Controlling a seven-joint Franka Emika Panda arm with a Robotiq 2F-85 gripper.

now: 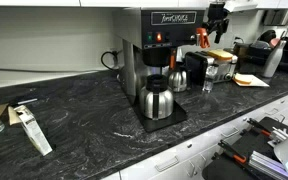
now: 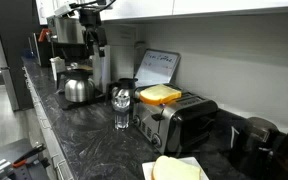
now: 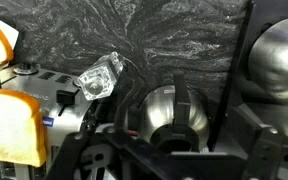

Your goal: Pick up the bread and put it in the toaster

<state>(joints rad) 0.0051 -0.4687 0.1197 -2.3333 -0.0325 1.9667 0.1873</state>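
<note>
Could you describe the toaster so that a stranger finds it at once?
On the dark stone counter, look past the tall coffee machine and the clear glass. The toaster is the low chrome box with dark ends, bread lying on top; the carafe is round.

glossy chrome toaster (image 2: 174, 122); polished dark marble countertop (image 1: 84, 115).

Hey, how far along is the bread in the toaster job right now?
Done: nothing visible yet. The bread lies on the counter beside the toaster, whose top carries a flat yellow slab. In hand: the gripper hangs up by the coffee machine, away from the bread. Left: reach, grasp, and slot it in.
</note>
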